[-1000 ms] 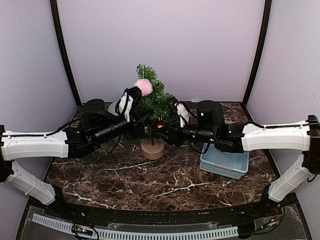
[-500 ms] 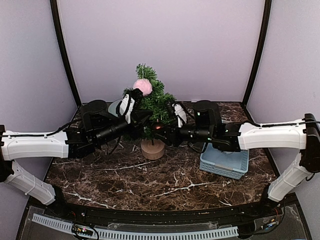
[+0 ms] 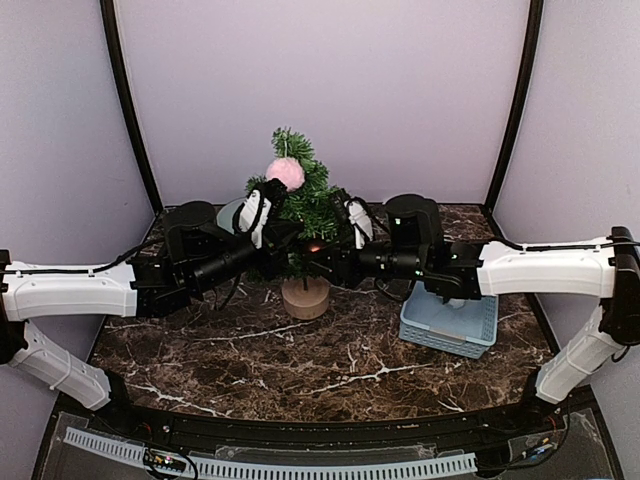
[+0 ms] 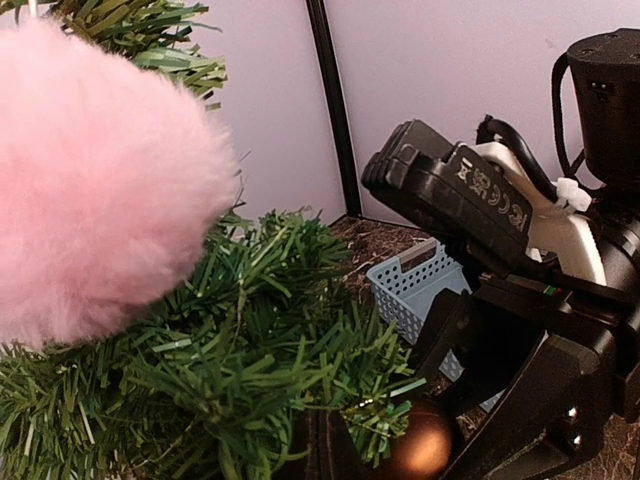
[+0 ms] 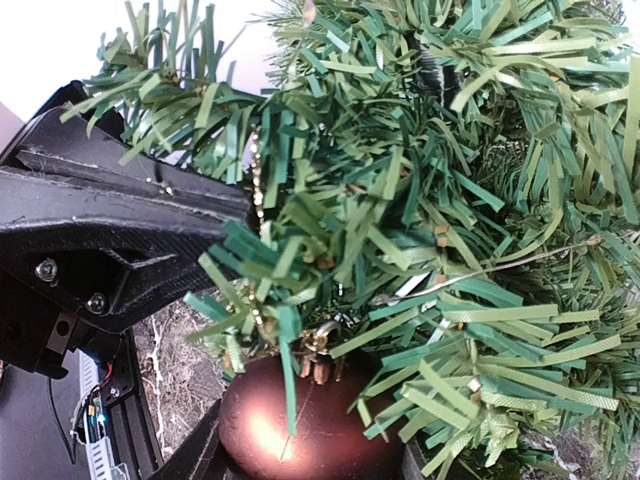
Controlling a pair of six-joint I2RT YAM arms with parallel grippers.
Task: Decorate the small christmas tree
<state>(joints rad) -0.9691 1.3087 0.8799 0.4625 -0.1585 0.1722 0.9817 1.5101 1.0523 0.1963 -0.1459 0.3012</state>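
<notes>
Moved: our right arm has pushed further into the boughs
Small christmas tree (image 3: 305,205): back-middle of the bench (image 3: 250,350); dark bristly green on a tan stump
Right gripper (image 3: 321,250): clasps brown bauble (image 5: 300,425); we should seat its loop over a twig before releasing
Left gripper (image 3: 266,196): clenched beside pink pompom (image 3: 286,173)

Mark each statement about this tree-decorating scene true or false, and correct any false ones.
1. A pink pom-pom sits near the top of the small christmas tree. True.
2. The basket stands on the left arm's side of the tree. False: the light blue basket stands on the right arm's side.
3. The right tool holds a brown bauble among the lower branches. True.
4. The tree stands in a red pot. False: it stands on a round wooden stump base.
</notes>
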